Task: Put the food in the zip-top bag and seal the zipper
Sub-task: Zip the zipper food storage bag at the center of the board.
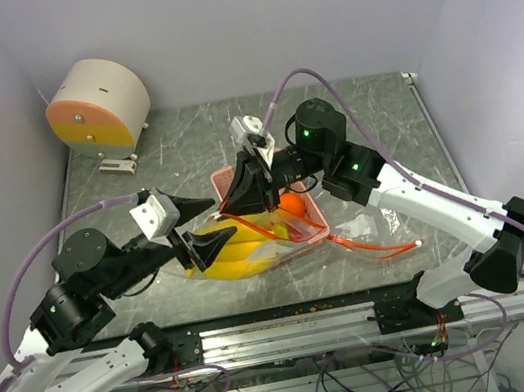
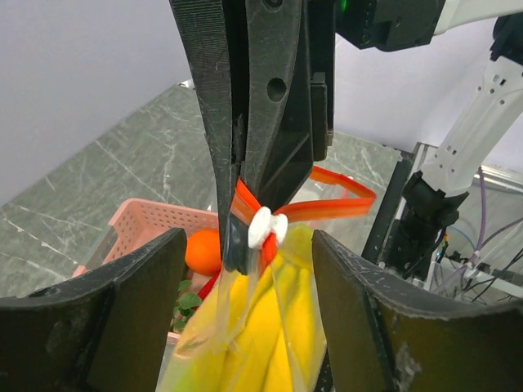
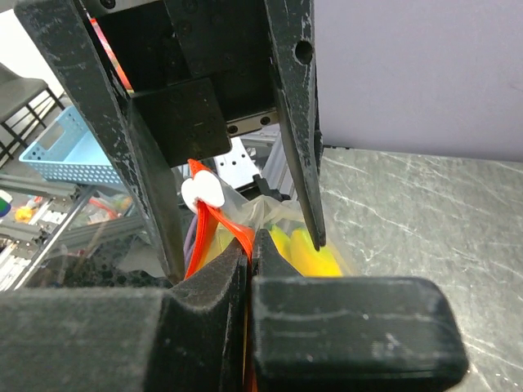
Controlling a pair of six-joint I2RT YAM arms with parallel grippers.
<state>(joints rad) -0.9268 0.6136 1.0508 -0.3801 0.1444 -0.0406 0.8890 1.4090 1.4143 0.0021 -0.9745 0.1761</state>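
Note:
The clear zip-top bag [image 1: 242,252] holds several yellow bananas [image 2: 270,327] and hangs partly lifted over the table's front. My right gripper [image 1: 240,200] is shut on the orange-red zipper strip [image 3: 214,220], just beside its white slider [image 2: 268,227]. The loose end of the strip trails right over the table [image 1: 383,246]. My left gripper [image 1: 225,216] is open, its fingers [image 2: 106,318] on either side of the bag below the slider, not touching it. The round orange [image 2: 204,250] and a red chili pepper [image 2: 209,286] lie in the pink tray [image 2: 147,220]. The watermelon slice is not visible.
A round beige-and-orange drum [image 1: 100,105] stands at the back left. The pink tray [image 1: 317,209] sits mid-table under the right gripper. A metal rail [image 1: 294,317] runs along the front edge. A blue basket [image 3: 65,151] lies beyond the table.

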